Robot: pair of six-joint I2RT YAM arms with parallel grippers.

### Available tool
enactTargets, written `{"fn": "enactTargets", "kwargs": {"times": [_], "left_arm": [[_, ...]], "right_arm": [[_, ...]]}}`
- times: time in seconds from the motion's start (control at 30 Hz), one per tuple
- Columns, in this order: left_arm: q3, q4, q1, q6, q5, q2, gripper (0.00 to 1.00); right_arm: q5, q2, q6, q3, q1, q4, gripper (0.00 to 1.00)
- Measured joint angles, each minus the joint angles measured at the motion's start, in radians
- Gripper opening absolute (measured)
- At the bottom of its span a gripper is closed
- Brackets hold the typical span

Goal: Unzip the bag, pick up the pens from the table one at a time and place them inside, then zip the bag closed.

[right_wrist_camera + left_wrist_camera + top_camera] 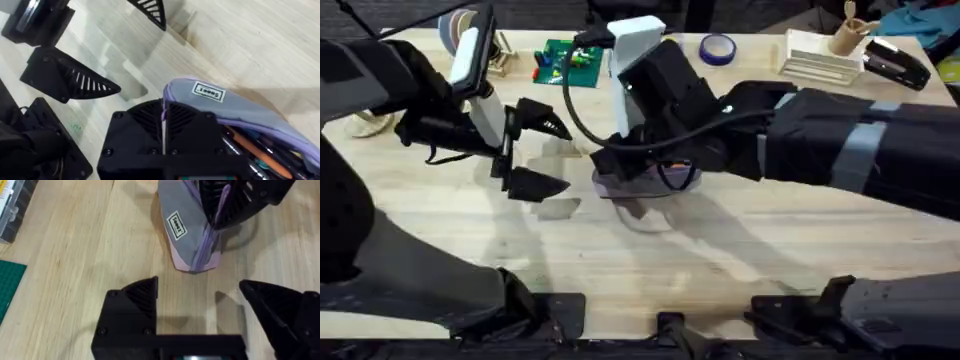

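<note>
Right gripper (162,131) shut on bag's zipper

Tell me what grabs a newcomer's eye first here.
The right gripper is shut on the zipper at one end of the lilac bag, mid-table under that arm. Through the bag's open side, pens already lie inside, an orange one among them. The left gripper hangs open just beside the bag, holding nothing.
</note>
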Motion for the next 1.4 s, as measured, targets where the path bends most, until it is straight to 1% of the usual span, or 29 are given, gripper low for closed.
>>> {"fn": "enactTargets", "kwargs": {"times": [0.63, 0.97, 1.4], "left_arm": [[0.000, 0.000, 0.000, 0.000, 0.000, 0.000, 0.993], [0.000, 0.000, 0.000, 0.000, 0.000, 0.000, 0.993], [0.000, -0.006, 0.000, 0.000, 0.001, 0.000, 0.993]], "right_arm": [[0.012, -0.001, 0.000, 0.000, 0.000, 0.002, 0.031], [0.022, -0.069, 0.000, 0.000, 0.000, 0.002, 0.030], [0.026, -0.072, -0.001, 0.000, 0.000, 0.002, 0.030]]}}
